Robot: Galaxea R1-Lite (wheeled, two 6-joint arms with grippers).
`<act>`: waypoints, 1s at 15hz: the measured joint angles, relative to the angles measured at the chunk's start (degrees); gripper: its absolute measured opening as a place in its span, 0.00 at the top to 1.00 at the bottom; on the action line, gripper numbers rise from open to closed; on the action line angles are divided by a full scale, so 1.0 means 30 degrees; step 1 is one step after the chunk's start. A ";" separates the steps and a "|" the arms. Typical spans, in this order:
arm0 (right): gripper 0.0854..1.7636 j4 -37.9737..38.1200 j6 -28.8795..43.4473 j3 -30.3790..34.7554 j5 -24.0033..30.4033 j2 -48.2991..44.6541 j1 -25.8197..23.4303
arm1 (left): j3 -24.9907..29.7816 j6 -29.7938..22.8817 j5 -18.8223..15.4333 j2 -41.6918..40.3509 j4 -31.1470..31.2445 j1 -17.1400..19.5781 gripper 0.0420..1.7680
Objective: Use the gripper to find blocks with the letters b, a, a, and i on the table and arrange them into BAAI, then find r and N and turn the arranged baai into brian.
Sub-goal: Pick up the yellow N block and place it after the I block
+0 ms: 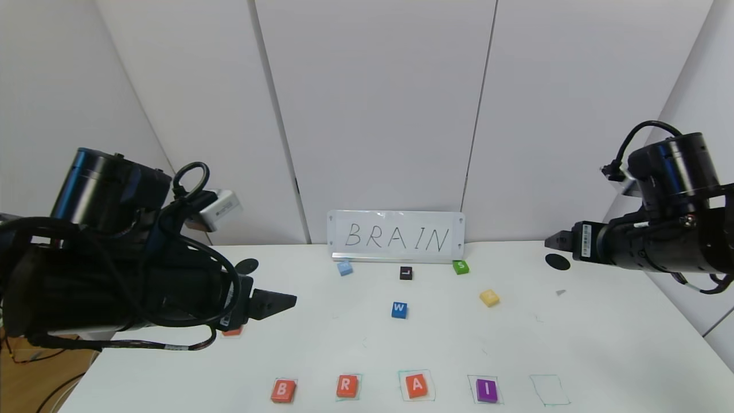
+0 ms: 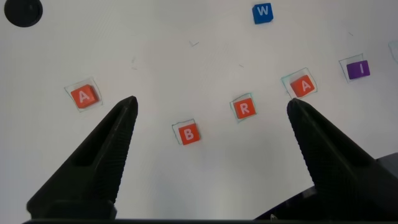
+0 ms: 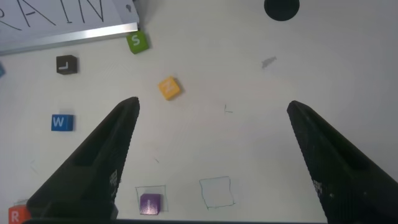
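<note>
Along the front of the white table (image 1: 602, 344) lie the orange-red B block (image 1: 283, 390), the orange-red R block (image 1: 347, 386), an orange-red A block (image 1: 416, 385) and the purple I block (image 1: 486, 390), each on a green-drawn square. The second A block (image 1: 232, 331) lies partly hidden under my left gripper (image 1: 287, 300); it shows fully in the left wrist view (image 2: 83, 96). That gripper is open and empty, raised above the table. The yellow N block (image 1: 489, 297) lies mid-table. My right gripper (image 1: 551, 241) is open and empty, high at the far right.
An empty green square (image 1: 549, 390) lies right of the I block. A BRAIN sign (image 1: 395, 236) stands at the back. Green S (image 1: 460, 267), black L (image 1: 406, 273), blue W (image 1: 399, 310) and a light blue block (image 1: 344, 268) lie near it. Black discs (image 1: 247, 265) (image 1: 557, 261) sit at either side.
</note>
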 joint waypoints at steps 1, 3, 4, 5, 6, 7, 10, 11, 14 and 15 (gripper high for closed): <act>0.03 0.0589 0.0813 -0.0650 -0.0451 0.0443 0.0443 | 0.0093 0.0073 -0.0008 -0.0142 0.0008 0.0191 0.03; 0.03 0.2324 0.2658 -0.2487 -0.1215 0.1508 0.1284 | 0.0183 0.0098 -0.0045 -0.0268 0.0045 0.0313 0.03; 0.03 0.3300 0.3698 -0.3702 -0.1418 0.2223 0.1674 | 0.0195 0.0118 -0.0045 -0.0321 0.0130 0.0337 0.03; 0.03 0.4169 0.4616 -0.4868 -0.1516 0.2987 0.1987 | 0.0211 0.0142 -0.0049 -0.0362 0.0146 0.0349 0.03; 0.03 0.5035 0.5583 -0.6116 -0.1560 0.3897 0.2280 | 0.0211 0.0146 -0.0045 -0.0390 0.0146 0.0358 0.03; 0.03 0.5847 0.6453 -0.7266 -0.1589 0.4807 0.2479 | 0.0211 0.0146 -0.0049 -0.0414 0.0154 0.0366 0.03; 0.03 0.8436 0.9334 -1.0760 -0.1451 0.7700 0.2812 | 0.0211 0.0179 -0.0045 -0.0406 0.0183 0.0366 0.03; 0.03 0.9342 1.0264 -1.1841 -0.1195 0.8619 0.2832 | 0.0211 0.0179 -0.0037 -0.0390 0.0183 0.0366 0.03; 0.03 1.1841 1.2930 -1.4698 0.0492 1.1045 0.2580 | 0.0386 0.0345 -0.0020 -0.0354 0.0045 0.0358 0.03; 0.03 1.2207 1.3641 -1.5222 0.1065 1.1723 0.2308 | 0.0423 0.0435 -0.0020 -0.0325 0.0012 0.0358 0.03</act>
